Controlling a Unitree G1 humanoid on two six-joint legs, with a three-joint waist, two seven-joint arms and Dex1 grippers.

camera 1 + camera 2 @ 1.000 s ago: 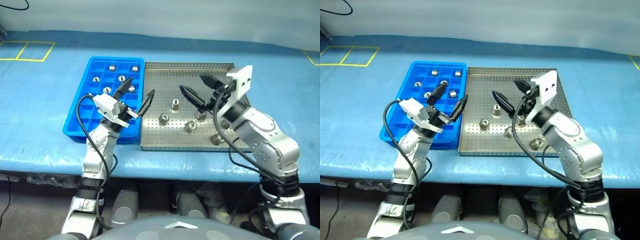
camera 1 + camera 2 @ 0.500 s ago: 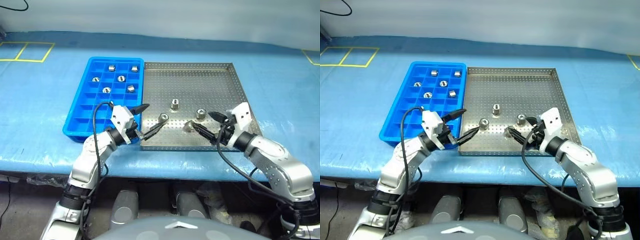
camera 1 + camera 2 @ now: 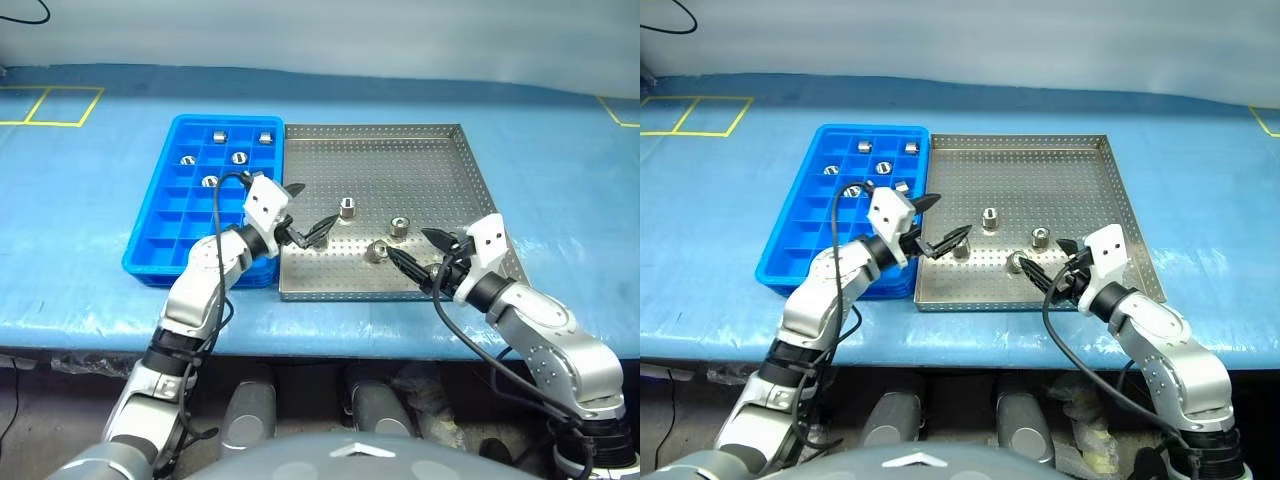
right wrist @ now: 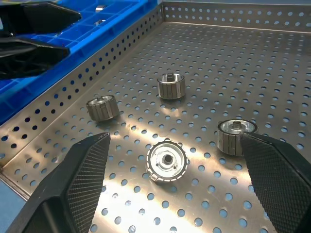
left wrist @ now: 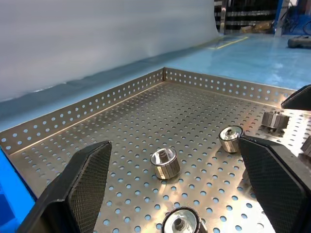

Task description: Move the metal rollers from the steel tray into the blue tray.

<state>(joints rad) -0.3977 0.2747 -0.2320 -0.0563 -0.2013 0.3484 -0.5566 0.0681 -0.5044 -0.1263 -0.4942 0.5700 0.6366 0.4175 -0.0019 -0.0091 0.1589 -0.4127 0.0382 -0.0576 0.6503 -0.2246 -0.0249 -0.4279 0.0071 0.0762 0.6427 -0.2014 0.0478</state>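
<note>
I hold both the left gripper (image 3: 937, 231) and right gripper (image 3: 1047, 261) wide open, empty, low over the steel tray (image 3: 1040, 170), bracketing the metal rollers (image 3: 990, 216) for pickup.

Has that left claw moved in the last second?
Yes. The left claw, open, has crossed from above the blue tray over the steel tray.

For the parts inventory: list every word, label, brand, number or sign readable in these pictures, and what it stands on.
None: no readable text on the blue tray, the steel tray or the metal rollers.
Yellow lines on the blue table cover are plain markings, not writing.
</note>
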